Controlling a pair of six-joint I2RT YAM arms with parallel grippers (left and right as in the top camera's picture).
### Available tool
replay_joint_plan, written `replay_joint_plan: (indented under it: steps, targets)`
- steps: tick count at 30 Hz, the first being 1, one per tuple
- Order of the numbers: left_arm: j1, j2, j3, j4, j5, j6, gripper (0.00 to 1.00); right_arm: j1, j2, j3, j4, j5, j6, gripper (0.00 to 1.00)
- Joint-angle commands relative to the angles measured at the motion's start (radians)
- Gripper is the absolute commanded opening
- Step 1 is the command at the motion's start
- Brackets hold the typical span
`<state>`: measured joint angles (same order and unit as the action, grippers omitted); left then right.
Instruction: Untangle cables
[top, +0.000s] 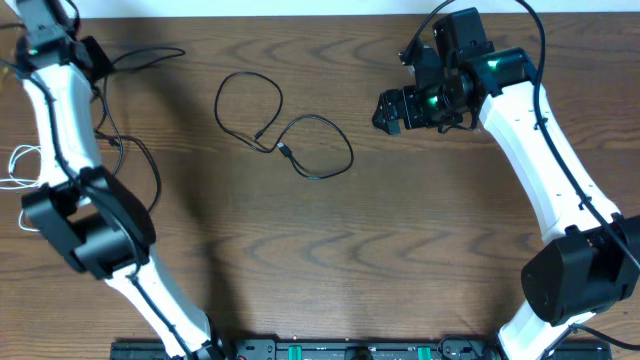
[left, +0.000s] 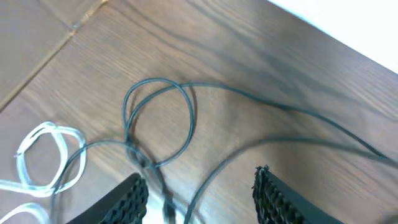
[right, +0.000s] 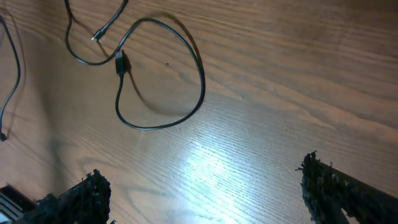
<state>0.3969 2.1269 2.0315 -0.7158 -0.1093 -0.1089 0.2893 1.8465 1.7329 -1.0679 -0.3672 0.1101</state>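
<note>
- Left gripper (left: 202, 200), jaws wide and empty, should pinch one strand of the thin black looped cable (left: 191, 115) at its 7 o'clock crossing.
- Right gripper (right: 208, 193) gapes empty too.

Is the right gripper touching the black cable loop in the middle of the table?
Apart. The right wrist view shows bare table between the open right gripper and the black cable loop.

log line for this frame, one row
left gripper: open, empty, near looped black cable and white cable | right gripper: open, empty, apart from centre black cable | status: nothing held
</note>
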Motion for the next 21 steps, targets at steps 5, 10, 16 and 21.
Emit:
replay_joint_plan:
  steps: [5,10,16,21]
  targets:
    - [-0.064,-0.2,0.018,-0.14,0.132,-0.021,0.65,0.007,-0.027,0.013,-0.01,-0.007,-0.003,0.97]
    - [-0.173,-0.266,0.017,-0.337,0.199,-0.118,0.67,0.006,-0.027,0.013,-0.01,0.003,-0.002,0.97]
    - [-0.328,-0.257,-0.135,-0.395,0.175,-0.203,0.69,0.006,-0.027,0.013,-0.012,0.003,-0.002,0.99]
    - [-0.424,-0.257,-0.353,-0.181,0.14,-0.099,0.87,0.006,-0.027,0.013,-0.033,0.003,-0.003,0.99]
